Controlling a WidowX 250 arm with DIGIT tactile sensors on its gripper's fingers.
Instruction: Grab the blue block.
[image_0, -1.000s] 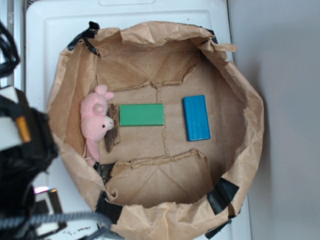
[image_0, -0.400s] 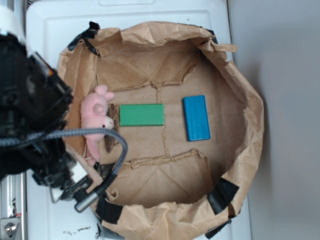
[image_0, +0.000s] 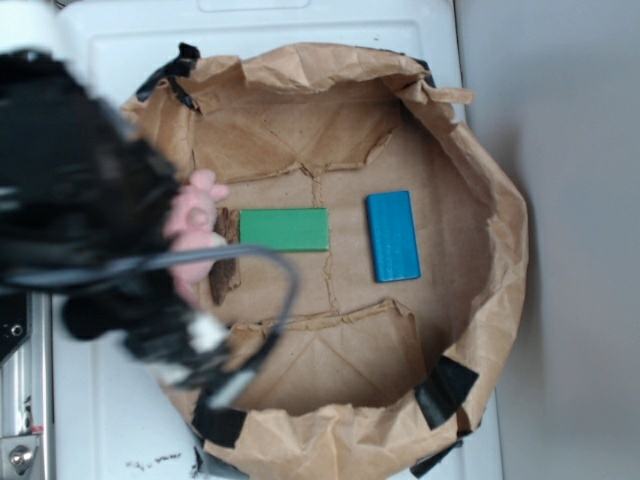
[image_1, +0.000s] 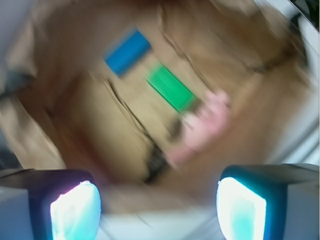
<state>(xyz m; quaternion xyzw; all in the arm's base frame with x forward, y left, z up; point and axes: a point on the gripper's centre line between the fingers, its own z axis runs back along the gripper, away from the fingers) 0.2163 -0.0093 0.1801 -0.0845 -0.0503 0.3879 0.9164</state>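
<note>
Blurred blue block (image_1: 127, 52) beyond wide-apart hand (image_1: 158, 210)

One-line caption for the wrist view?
Blurred wrist view: open tool above paper-lined bin, blue block beyond green block, pink plush nearest.

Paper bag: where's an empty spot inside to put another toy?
Bare paper lies between the green block and blue block, and right of the blue block up to the paper bag wall. It is crowded on the left, around the pink plush pig.

- The paper bag (image_0: 480, 330) sat on the worktop (image_0: 100, 60).
- Inside it, the blue block (image_0: 392, 236) lay to the right.
- The green block (image_0: 285, 230) lay in the middle.
- The toy pig (image_0: 195, 225) lay left of it, partly under the robot arm (image_0: 80, 220).
</note>
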